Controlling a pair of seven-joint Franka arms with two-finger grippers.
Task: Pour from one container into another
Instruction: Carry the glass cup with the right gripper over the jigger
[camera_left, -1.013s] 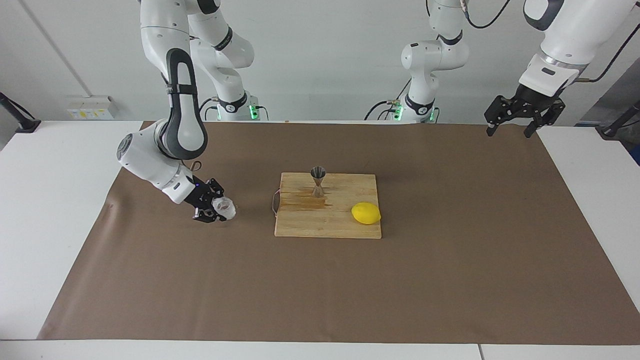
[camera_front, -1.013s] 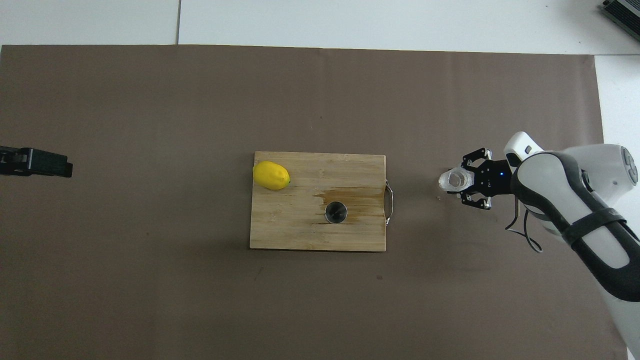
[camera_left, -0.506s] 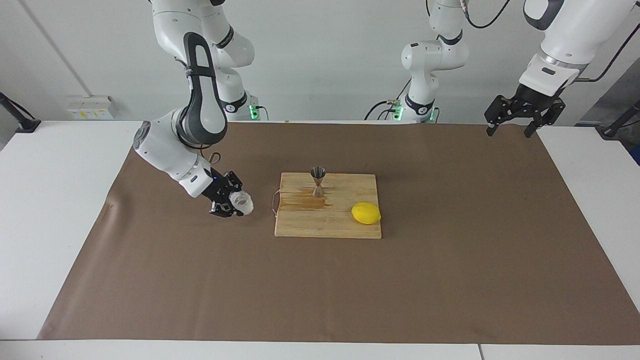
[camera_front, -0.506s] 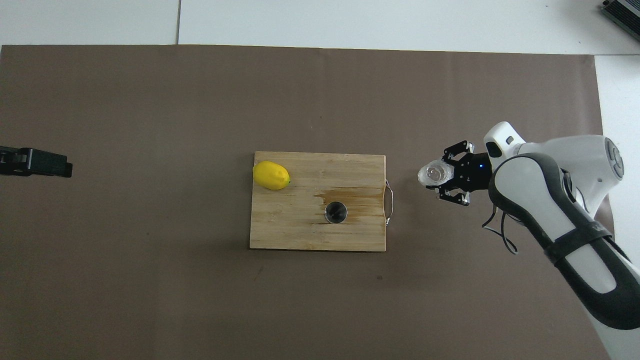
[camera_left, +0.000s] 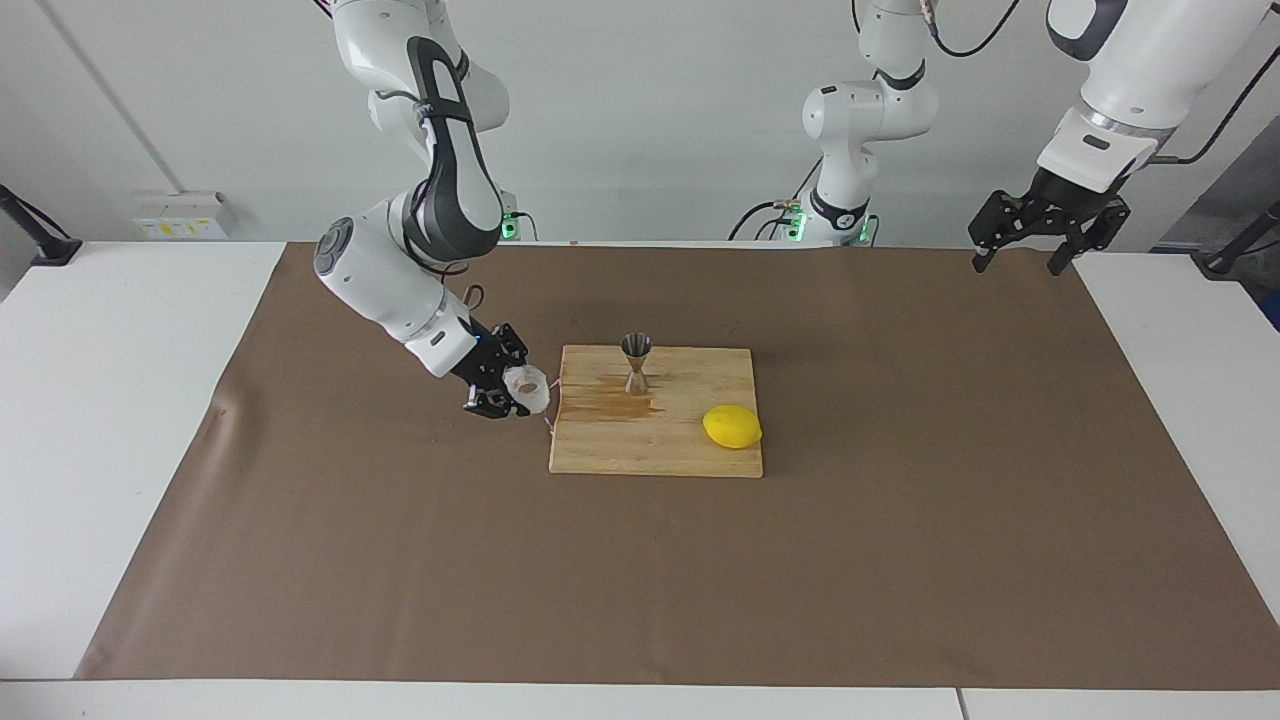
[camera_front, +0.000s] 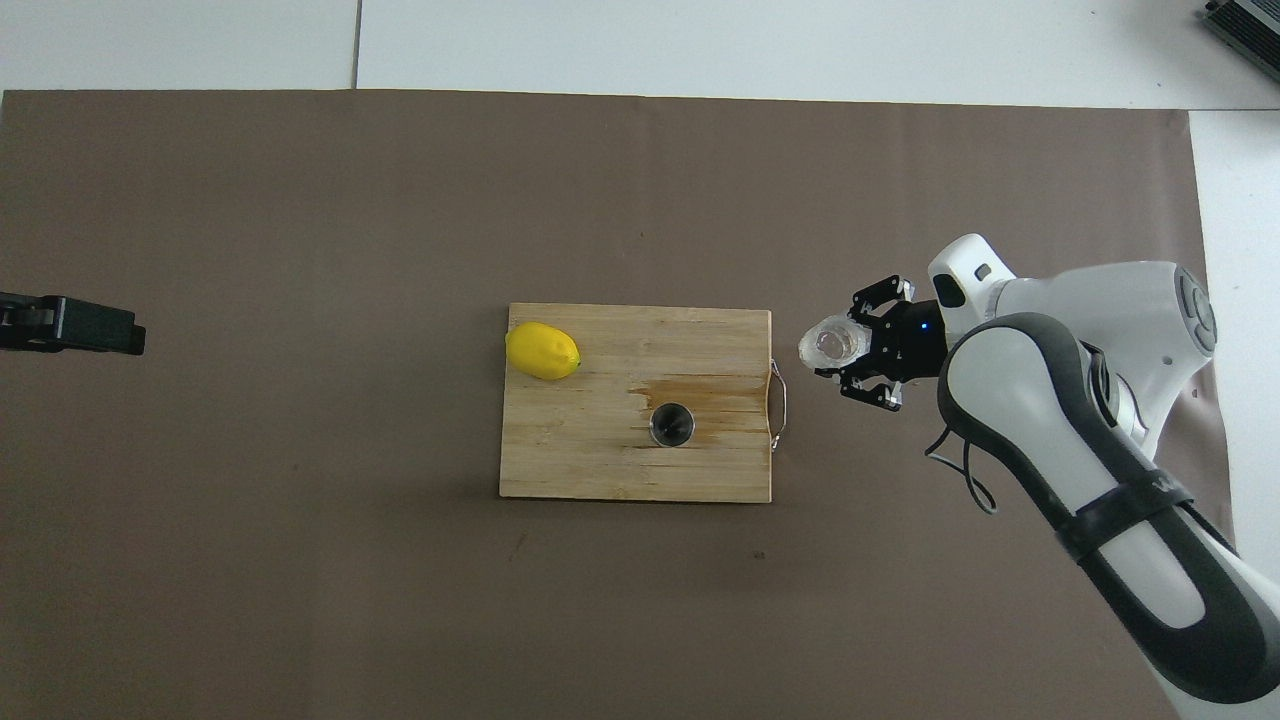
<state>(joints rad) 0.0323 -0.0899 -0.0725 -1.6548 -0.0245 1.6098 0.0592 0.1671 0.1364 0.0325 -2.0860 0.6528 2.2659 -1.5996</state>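
- Brown paper (camera_left: 900, 560) covers the white table in the facing view, and a wooden cutting board (camera_left: 690, 450) lies at its middle.
- From that view, my right gripper (camera_left: 512, 393) is clamped on the white cup (camera_left: 527, 388), held in the air just off the board's edge toward the right arm's end, beside the wire handle (camera_left: 548, 408).
- On the board, the steel jigger (camera_left: 636, 362) stands upright at about 3 o'clock from the cup, at the edge nearer the robots; a brown wet stain (camera_left: 620, 402) spreads at its foot.
- A lemon (camera_left: 732, 426) sits on the board at about 4 o'clock from the jigger, clear of my path.
- My left gripper (camera_left: 1030, 250) waits with fingers apart, raised over the middle of the paper's edge at the left arm's end.
- Seen from overhead, the cup (camera_front: 831, 343) shows its round mouth and sits at about 2 o'clock from the jigger (camera_front: 672, 424), which shows its open top.
- In that view my right gripper (camera_front: 862, 352) hangs over bare paper just off the handle (camera_front: 779, 392).
- To do this carry well, I judge I should keep the cup level, bring its rim over the jigger's small mouth, then tip slowly; the crinkly sides look soft, so a harder squeeze could slop liquid.
- The stain suggests spilling is easy, so I would pour low and centred.
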